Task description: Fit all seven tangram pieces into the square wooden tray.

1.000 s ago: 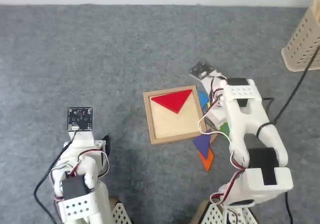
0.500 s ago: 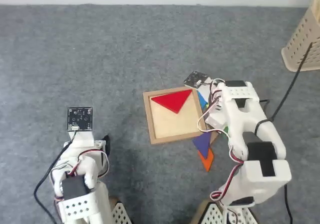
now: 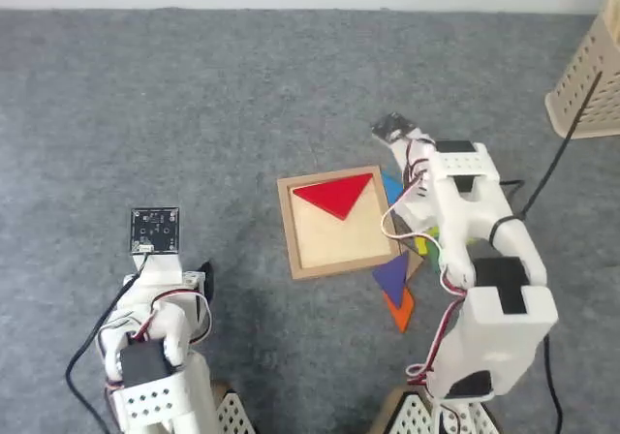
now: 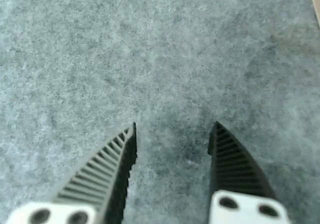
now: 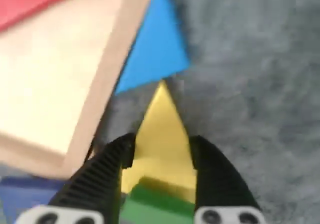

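Ribbed black right fingers [image 5: 107,171] stand narrowly apart, astride the flat yellow triangle [image 5: 162,129].
A green piece [image 5: 155,204] lies at its wide end, and its tip is just beside the blue triangle [image 5: 155,54] along the pale wooden tray [image 5: 120,74]. Left fingers [image 4: 112,169] are spread wide over the grey felt table [image 4: 150,44].

Triangle [image 3: 334,197] in tray [image 3: 286,226]; loose pieces [image 3: 392,277] right of it.
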